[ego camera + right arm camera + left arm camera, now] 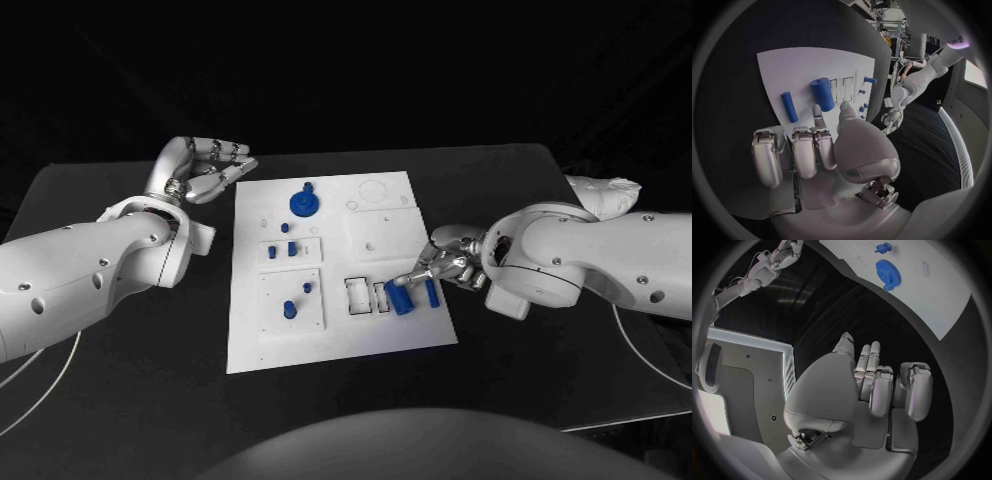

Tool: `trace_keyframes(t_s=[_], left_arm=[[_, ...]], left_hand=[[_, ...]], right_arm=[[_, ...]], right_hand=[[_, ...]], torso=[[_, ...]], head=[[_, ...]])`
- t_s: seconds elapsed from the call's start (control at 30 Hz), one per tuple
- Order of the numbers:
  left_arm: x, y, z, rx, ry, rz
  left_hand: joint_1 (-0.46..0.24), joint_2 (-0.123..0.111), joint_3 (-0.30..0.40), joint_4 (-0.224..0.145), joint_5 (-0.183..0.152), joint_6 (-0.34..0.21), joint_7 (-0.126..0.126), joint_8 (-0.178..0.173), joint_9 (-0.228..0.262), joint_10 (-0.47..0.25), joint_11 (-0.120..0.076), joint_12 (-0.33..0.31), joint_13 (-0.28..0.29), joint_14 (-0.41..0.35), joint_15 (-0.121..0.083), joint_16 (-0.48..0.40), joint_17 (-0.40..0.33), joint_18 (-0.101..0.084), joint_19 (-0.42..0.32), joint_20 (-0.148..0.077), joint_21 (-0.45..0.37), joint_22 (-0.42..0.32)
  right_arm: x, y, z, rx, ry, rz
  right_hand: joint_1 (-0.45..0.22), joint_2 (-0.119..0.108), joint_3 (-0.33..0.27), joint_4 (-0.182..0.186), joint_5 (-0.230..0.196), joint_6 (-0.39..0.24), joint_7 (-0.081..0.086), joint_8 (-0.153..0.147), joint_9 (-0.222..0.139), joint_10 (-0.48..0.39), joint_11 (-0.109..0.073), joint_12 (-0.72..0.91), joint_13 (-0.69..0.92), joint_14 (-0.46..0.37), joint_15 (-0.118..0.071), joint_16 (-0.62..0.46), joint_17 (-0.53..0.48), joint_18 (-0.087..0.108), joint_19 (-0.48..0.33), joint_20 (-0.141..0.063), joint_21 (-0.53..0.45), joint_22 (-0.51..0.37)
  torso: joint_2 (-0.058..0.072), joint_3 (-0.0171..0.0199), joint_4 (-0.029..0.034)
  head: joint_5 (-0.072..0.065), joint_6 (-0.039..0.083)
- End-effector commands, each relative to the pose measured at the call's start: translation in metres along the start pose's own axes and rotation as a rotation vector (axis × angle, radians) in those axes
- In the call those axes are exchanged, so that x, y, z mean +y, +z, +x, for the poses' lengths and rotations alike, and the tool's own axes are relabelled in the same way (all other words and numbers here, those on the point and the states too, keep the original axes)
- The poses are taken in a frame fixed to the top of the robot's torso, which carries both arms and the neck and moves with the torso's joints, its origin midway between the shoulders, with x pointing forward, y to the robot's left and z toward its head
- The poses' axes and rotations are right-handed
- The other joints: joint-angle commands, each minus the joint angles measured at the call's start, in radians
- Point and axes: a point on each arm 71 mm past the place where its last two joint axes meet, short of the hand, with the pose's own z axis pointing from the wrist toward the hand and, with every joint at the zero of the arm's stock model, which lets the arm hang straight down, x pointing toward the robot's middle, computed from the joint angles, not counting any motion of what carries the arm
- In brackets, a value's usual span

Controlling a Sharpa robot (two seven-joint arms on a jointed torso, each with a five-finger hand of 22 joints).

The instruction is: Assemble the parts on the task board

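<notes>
While the right hand reaches in over the white rectangular task board from three o'clock, its fingertips sit just beside a thick blue plastic cylinder lying near the board's four o'clock edge, next to a thinner blue rod; whether they actually touch it I cannot tell, and the fingers look curled closed, grasping nothing. Over at ten o'clock the left hand hangs off the board, fingers relaxed and empty, near a blue toothed gear. Picking up the cylinder seems the step underway; next it needs a firm pinch, then lifting toward a slot.
</notes>
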Motion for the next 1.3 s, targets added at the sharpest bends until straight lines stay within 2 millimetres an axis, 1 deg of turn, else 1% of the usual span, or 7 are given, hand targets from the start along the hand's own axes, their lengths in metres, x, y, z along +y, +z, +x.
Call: trace_keyframes(t_s=[0.03,0.3,0.43,0.53,0.67,0.97,1.3], left_arm=[[-0.002,0.0,0.001,0.012,-0.004,0.015],[-0.002,0.0,0.001,0.013,-0.005,0.016],[-0.002,0.0,0.001,0.014,-0.006,0.016],[-0.002,-0.001,0.001,0.014,-0.006,0.016],[-0.002,-0.001,0.001,0.015,-0.007,0.016],[-0.002,-0.001,0.0,0.015,-0.006,0.016],[-0.002,-0.001,0.0,0.015,-0.007,0.016]], left_hand=[[0.003,0.01,-0.006,-0.002,0.006,0.007,0.001,-0.003,-0.001,0.008,-0.001,0.001,0.0,0.106,0.0,0.003,0.263,-0.007,0.107,-0.001,0.002,0.263],[0.004,0.011,-0.007,-0.002,0.006,0.008,0.001,-0.003,-0.001,0.009,-0.002,0.001,0.0,0.106,0.0,0.003,0.263,-0.007,0.107,-0.001,0.002,0.263],[0.004,0.011,-0.007,-0.002,0.006,0.008,0.001,-0.003,-0.001,0.009,-0.002,0.001,0.0,0.106,0.0,0.003,0.263,-0.007,0.107,-0.001,0.002,0.263],[0.004,0.011,-0.007,-0.002,0.006,0.008,0.001,-0.003,-0.001,0.009,-0.002,0.001,0.0,0.106,0.0,0.003,0.263,-0.007,0.107,-0.001,0.002,0.263],[0.004,0.011,-0.007,-0.002,0.006,0.008,0.001,-0.003,-0.001,0.009,-0.002,0.001,0.0,0.106,0.0,0.003,0.263,-0.007,0.107,-0.001,0.002,0.263],[0.004,0.011,-0.007,-0.002,0.006,0.008,0.001,-0.003,-0.001,0.009,-0.002,0.001,0.0,0.106,0.0,0.003,0.263,-0.007,0.107,-0.001,0.002,0.263],[0.004,0.011,-0.007,-0.002,0.006,0.008,0.001,-0.003,-0.001,0.009,-0.002,0.001,0.0,0.106,0.0,0.003,0.263,-0.007,0.107,-0.001,0.002,0.263]], right_arm=[[0.0,0.001,0.002,-0.009,-0.069,0.03],[0.006,0.005,0.007,-0.007,-0.12,0.051],[0.009,0.007,0.013,0.01,-0.135,0.06],[0.009,0.009,0.016,0.022,-0.141,0.069],[0.009,0.01,0.018,0.029,-0.146,0.077],[0.009,0.012,0.021,0.047,-0.153,0.081],[0.011,0.013,0.022,0.05,-0.163,0.082]], right_hand=[[-0.013,-0.009,0.011,-0.002,0.008,-0.019,-0.001,-0.005,0.006,0.105,-0.008,0.003,0.261,0.104,-0.005,0.004,0.263,-0.007,0.106,-0.006,0.004,0.263],[-0.037,-0.018,0.032,-0.009,0.01,-0.086,0.007,0.002,0.033,0.105,-0.004,0.003,0.261,0.104,-0.001,0.004,0.263,-0.007,0.106,-0.004,0.004,0.263],[-0.047,-0.023,0.051,-0.02,0.009,-0.131,0.011,0.029,0.069,0.105,-0.001,0.003,0.261,0.104,0.002,0.004,0.263,-0.007,0.106,-0.002,0.004,0.263],[-0.06,-0.029,0.07,-0.029,0.011,-0.166,0.013,0.07,0.111,0.105,0.003,0.003,0.261,0.104,0.006,0.004,0.263,-0.007,0.106,0.002,0.004,0.263],[-0.067,-0.03,0.083,-0.035,0.02,-0.177,0.019,0.097,0.138,0.105,0.008,0.003,0.261,0.104,0.01,0.004,0.263,-0.007,0.106,0.005,0.004,0.263],[-0.071,-0.03,0.099,-0.043,0.028,-0.182,0.029,0.12,0.16,0.105,0.018,0.003,0.261,0.104,0.018,0.004,0.263,-0.007,0.106,0.012,0.004,0.263],[-0.02,-0.019,0.162,-0.099,0.004,-0.187,0.039,0.133,0.182,0.105,0.028,0.003,0.261,0.104,0.028,0.004,0.263,-0.007,0.106,0.024,0.004,0.263]], torso=[[0.0,-0.0011,0.0005],[0.0,-0.0007,-0.0006],[0.001,-0.0009,0.0004],[0.001,-0.0016,0.0004],[0.001,-0.0012,0.0012],[0.0,-0.0013,0.0005],[0.001,-0.0008,0.0002]], head=[[0.001,0.0],[-0.003,0.0],[-0.005,0.0],[-0.006,0.0],[-0.005,0.0],[-0.006,0.0],[-0.006,0.0]])
